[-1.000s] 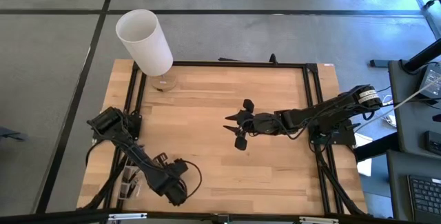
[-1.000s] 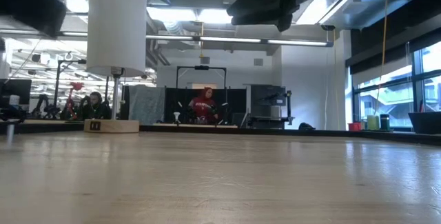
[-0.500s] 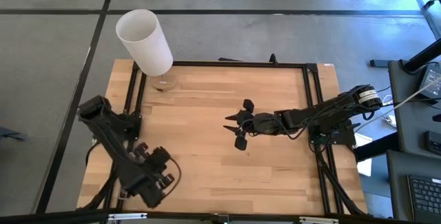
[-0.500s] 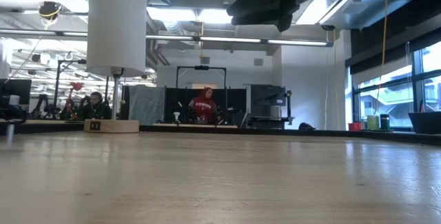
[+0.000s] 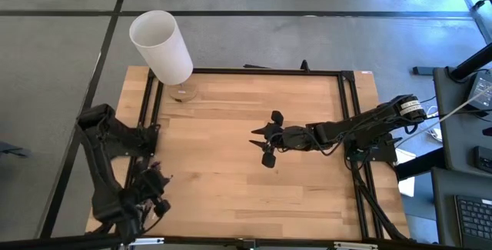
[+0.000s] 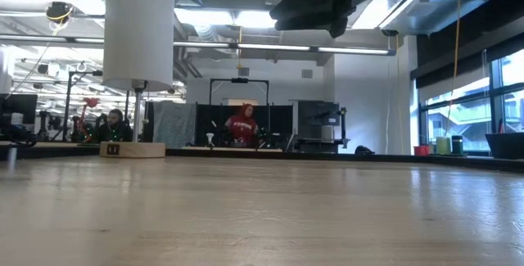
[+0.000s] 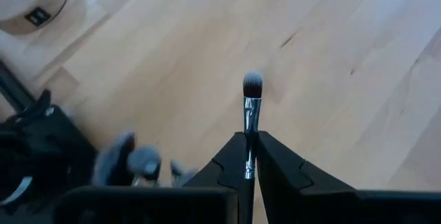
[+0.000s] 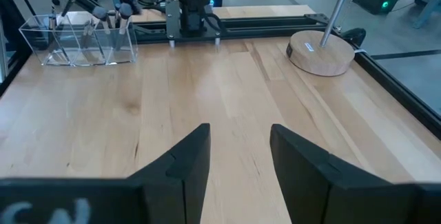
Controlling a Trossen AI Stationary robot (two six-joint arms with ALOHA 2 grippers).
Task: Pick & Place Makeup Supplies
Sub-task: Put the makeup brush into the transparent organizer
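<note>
My left gripper (image 5: 151,190) is over the table's near left corner, shut on one dark-handled makeup brush (image 7: 251,107) whose brownish-grey bristle head (image 7: 253,83) sticks out past the fingertips. Several more brushes (image 8: 121,9) stand upright in a clear box (image 8: 84,43) at the table's left edge; in the left wrist view these brushes (image 7: 134,163) are blurred beside my fingers. My right gripper (image 5: 264,144) hovers open over the table's middle, holding nothing. My left gripper pinches the brush's handle (image 7: 248,156) between its two fingers, and the brush lies along them. The ferrule and bristle head point forward beyond the fingertips. The brush is lifted clear of the table; its back end is hidden between the fingers.
A lamp with a tall white cylinder shade (image 5: 161,46) stands on a round wooden base (image 5: 183,93) at the far left corner. Black rails (image 5: 261,71) frame the tabletop. Bare wood lies between the arms. People (image 6: 240,127) sit in the room beyond.
My left arm has swung toward the table's left edge, carrying its gripper from the near middle-left to the near left corner. The right arm has kept still.
</note>
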